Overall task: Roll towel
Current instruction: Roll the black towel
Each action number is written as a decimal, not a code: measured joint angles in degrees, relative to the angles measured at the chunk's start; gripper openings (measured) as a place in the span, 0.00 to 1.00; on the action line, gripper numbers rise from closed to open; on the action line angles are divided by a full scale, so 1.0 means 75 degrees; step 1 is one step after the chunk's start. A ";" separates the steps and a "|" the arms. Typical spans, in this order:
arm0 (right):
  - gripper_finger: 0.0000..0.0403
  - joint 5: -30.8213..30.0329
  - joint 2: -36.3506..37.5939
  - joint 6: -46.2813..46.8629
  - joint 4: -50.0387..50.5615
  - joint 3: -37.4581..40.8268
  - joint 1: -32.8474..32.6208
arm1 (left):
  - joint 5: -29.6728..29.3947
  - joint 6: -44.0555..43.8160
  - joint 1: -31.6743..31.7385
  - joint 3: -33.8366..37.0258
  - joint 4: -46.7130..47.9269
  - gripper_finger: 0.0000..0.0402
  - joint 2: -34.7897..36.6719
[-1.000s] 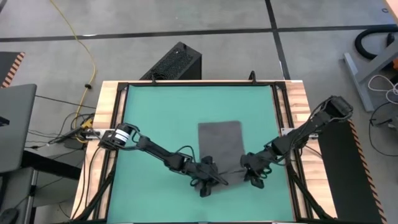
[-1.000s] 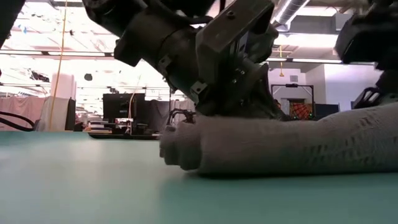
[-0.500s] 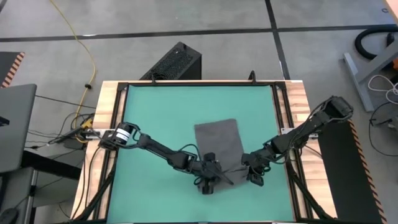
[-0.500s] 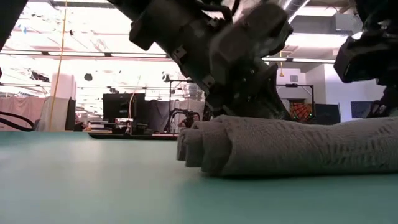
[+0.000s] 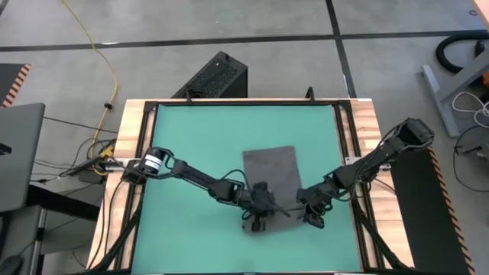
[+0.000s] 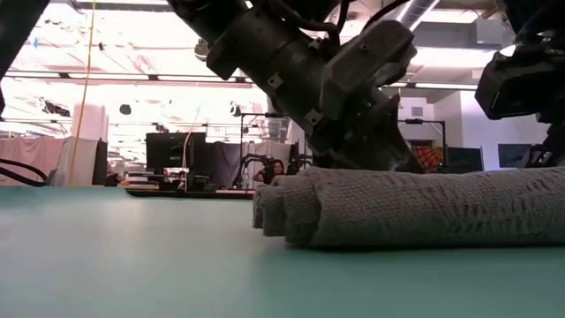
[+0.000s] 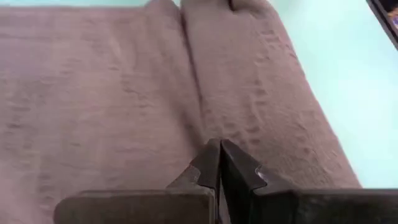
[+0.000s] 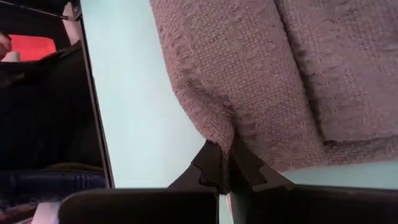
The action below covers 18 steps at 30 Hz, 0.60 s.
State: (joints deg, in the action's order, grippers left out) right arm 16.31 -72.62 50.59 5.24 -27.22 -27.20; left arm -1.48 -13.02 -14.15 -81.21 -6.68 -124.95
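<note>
Lying on the teal mat near the middle of the tabletop, the dark grey towel had its near end rolled up. The left gripper sat by the roll's middle, fingers pressed together over the cloth. The right gripper pinched the towel's right near edge between closed fingers.

Arm colour: both arms are matte black, built of slim jointed segments.
Left arm: a white and silver collar ring near its base, thin black cables looping along the links.
Right arm: a blocky dark housing at the shoulder.
Left claw: dark angular fingertips.
Right claw: the same notched black tips.
Wrist housing: grey-black casing with small screw heads.
</note>
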 joint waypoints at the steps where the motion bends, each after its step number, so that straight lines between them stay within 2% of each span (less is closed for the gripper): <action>1: 0.06 0.0008 0.0000 0.0016 -0.0019 0.0000 0.0022 | 0.0056 -0.0023 -0.0025 0.0000 -0.0019 0.00 -0.0057; 13: 0.06 0.0650 -0.0003 0.0422 -0.0106 0.0006 0.0639 | 0.0191 -0.0784 -0.0230 -0.0012 -0.0030 0.00 -0.0494; 18: 0.07 0.0875 -0.0003 0.0392 0.0111 0.0003 0.1202 | 0.0639 -0.1006 -0.0288 -0.0015 -0.0101 0.00 -0.0581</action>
State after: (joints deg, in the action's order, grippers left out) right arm 22.87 -72.64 53.53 6.07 -27.20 -18.18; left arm 3.31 -20.57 -16.31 -81.32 -7.44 -129.30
